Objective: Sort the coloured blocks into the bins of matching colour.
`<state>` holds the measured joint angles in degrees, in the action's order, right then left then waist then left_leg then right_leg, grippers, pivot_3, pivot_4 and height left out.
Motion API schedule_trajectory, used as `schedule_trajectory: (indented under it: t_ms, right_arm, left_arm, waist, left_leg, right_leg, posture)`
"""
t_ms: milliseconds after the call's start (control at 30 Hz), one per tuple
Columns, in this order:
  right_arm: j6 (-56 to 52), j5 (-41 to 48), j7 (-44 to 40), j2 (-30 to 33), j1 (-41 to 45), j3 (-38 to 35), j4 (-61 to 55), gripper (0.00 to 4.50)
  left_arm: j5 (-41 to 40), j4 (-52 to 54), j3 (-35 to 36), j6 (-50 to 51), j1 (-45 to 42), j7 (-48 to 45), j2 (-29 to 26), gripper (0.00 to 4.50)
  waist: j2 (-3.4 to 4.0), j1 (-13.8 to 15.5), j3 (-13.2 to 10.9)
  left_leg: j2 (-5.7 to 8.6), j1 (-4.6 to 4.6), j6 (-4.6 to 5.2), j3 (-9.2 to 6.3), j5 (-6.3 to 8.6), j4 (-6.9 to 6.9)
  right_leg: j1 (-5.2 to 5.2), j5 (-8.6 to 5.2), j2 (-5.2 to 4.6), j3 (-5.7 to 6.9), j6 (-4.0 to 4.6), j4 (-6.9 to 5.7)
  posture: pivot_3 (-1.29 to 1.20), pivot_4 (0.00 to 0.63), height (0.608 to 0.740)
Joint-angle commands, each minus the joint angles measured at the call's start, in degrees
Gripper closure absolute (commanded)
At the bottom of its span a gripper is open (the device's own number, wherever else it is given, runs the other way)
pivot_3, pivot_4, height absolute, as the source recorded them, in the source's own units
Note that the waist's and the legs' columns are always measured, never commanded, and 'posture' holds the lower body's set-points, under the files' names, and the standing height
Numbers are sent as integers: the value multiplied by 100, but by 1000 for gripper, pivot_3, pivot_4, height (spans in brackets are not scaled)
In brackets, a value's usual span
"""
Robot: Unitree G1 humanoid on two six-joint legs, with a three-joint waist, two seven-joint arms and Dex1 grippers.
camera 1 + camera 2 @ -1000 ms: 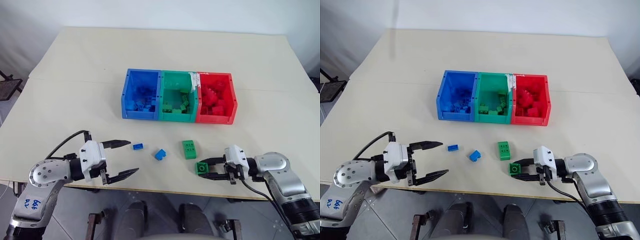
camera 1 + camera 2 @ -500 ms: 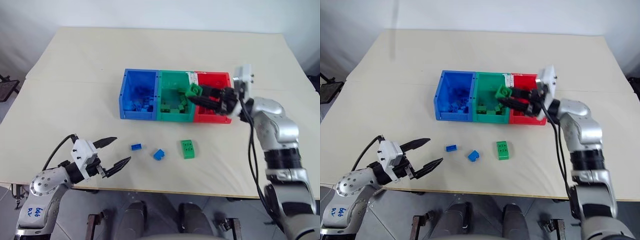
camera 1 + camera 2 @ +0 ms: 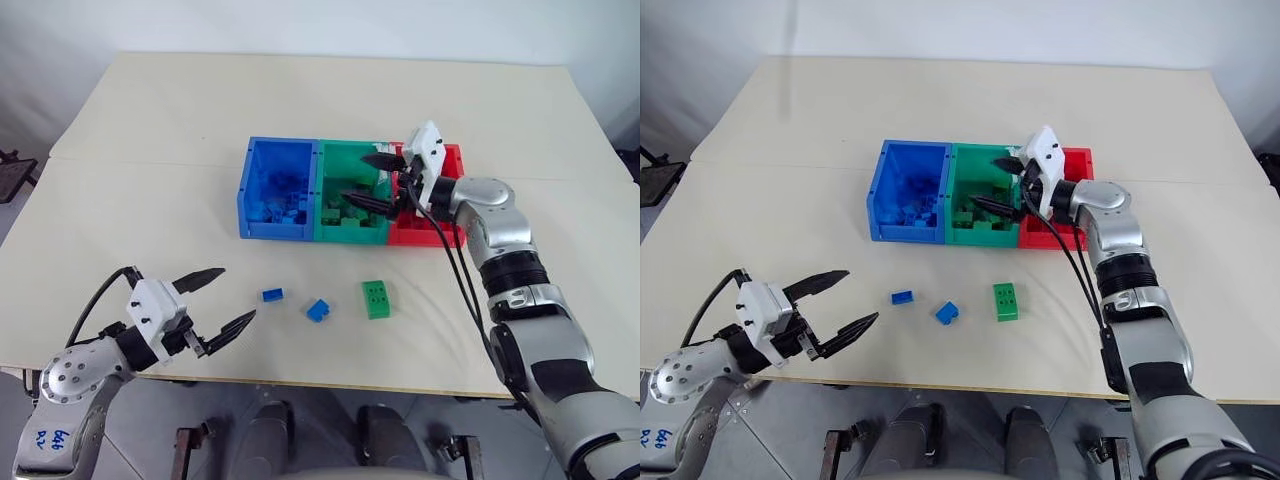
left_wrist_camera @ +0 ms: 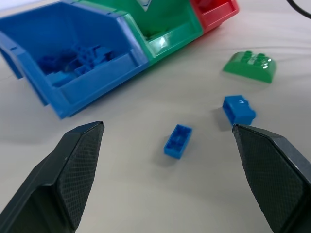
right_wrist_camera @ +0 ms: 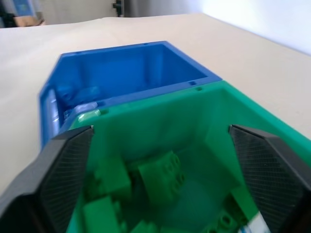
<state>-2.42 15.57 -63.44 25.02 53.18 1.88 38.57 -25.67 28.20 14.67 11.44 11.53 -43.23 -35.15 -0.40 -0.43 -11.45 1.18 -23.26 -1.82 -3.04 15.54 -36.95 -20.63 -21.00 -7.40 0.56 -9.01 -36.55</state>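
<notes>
Nearest to me, my left hand (image 3: 212,300) hangs at the front edge of the worktop (image 3: 150,180), its two black fingers spread wide and holding nothing; it points toward the loose blocks, which lie just beyond it. There are three of them in a row on the worktop: a small flat blue block (image 3: 272,294), then a chunkier blue block (image 3: 319,309), then a larger green block (image 3: 377,298) with studs on top; they are near each other but not touching. I judge these blocks as light, stiff and a little slippery on their smooth sides; they will not break, but a small one can tip or slide if one finger arrives first. I would take each one across its two flat side walls, low and centred, not over the studs; the flat blue block in the left wrist view (image 4: 178,141) lies at an angle, so the wrist should turn to meet its sides. Farther away stand the bins, joined in a line: the blue bin (image 3: 244,195), the green bin (image 3: 333,230) and the red bin (image 3: 452,154), each with blocks of its own colour inside. My right hand (image 3: 373,178) is over the green bin; its fingers stand well apart and empty, and green blocks (image 5: 163,177) lie below them in the bin.
</notes>
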Motion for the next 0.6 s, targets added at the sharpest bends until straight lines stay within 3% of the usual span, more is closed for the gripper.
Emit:
schedule_trajectory:
  t_ms: [33,233,433,600]
  right_arm:
    - [-80,571,-675,531,-646,-484,-1003,15]
    - [72,1288,-1264,1416,-2768,-1425,-2723,15]
    - [833,1115,-1452,2022,-4499,-2272,-2783,15]
    - [1307,1094,-1514,2101,-4870,-2428,-2488,15]
  left_arm:
    - [-228,93,-149,148,-326,-191,-122,0]
    - [-330,-244,-703,327,-1125,-676,-193,0]
    - [-239,-847,-1242,220,-1922,-1270,-160,0]
    - [-185,-1207,-1488,90,-2327,-1635,-133,0]
  waist:
    - [0,48,0]
    - [2,100,-1]
    - [3,30,-1]
    - [3,-16,-1]
  left_leg:
    - [1,0,1,5,0,0]
    - [2,0,4,9,3,-4]
    - [-5,10,2,28,1,-4]
    - [-9,16,3,40,1,-9]
  right_leg:
    - [0,0,-1,-1,0,0]
    - [16,0,-3,12,0,14]
    - [15,0,1,8,-1,8]
    - [16,2,3,0,-4,7]
  posture:
    - [0,150,740]
    - [0,150,740]
    - [0,150,740]
    - [0,150,740]
